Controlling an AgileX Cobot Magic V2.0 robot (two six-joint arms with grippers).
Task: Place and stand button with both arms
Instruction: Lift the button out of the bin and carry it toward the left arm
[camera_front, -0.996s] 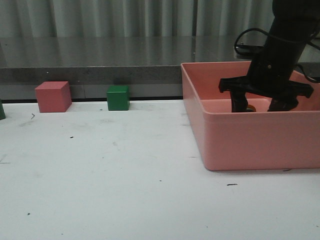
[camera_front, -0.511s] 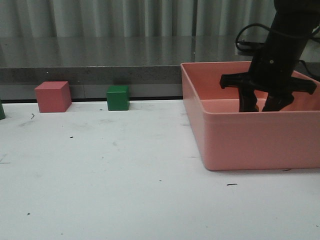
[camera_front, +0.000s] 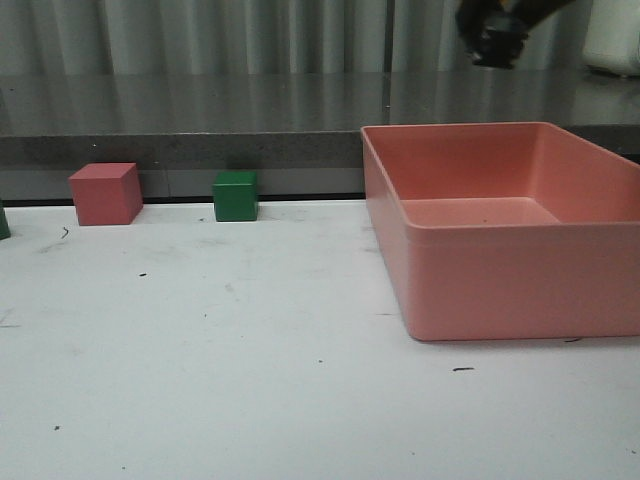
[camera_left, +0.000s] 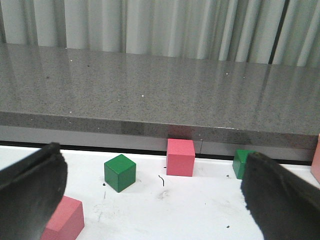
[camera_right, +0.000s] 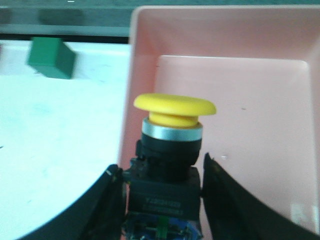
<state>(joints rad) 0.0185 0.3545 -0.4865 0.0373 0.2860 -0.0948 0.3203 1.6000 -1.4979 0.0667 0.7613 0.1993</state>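
The button (camera_right: 170, 150) has a yellow mushroom cap, a pale collar, a black body and a clear base with blue bits. My right gripper (camera_right: 161, 172) is shut on its black body and holds it cap-forward over the left wall of the pink bin (camera_right: 235, 85). In the front view the right gripper (camera_front: 492, 30) is high at the top edge, above the bin (camera_front: 500, 280); the button does not show clearly there. My left gripper (camera_left: 155, 200) is open and empty, high over the white table; it is out of the front view.
A red cube (camera_front: 105, 193) and a green cube (camera_front: 236, 195) stand at the table's back edge, left of the bin. The left wrist view shows a green cube (camera_left: 120, 172), two red cubes (camera_left: 180, 157) (camera_left: 65, 220) and another green cube (camera_left: 243, 162). A grey ledge (camera_front: 200, 130) runs behind.
My right gripper has risen out of the bin to the top of the front view, carrying the button. The bin now shows nothing inside.
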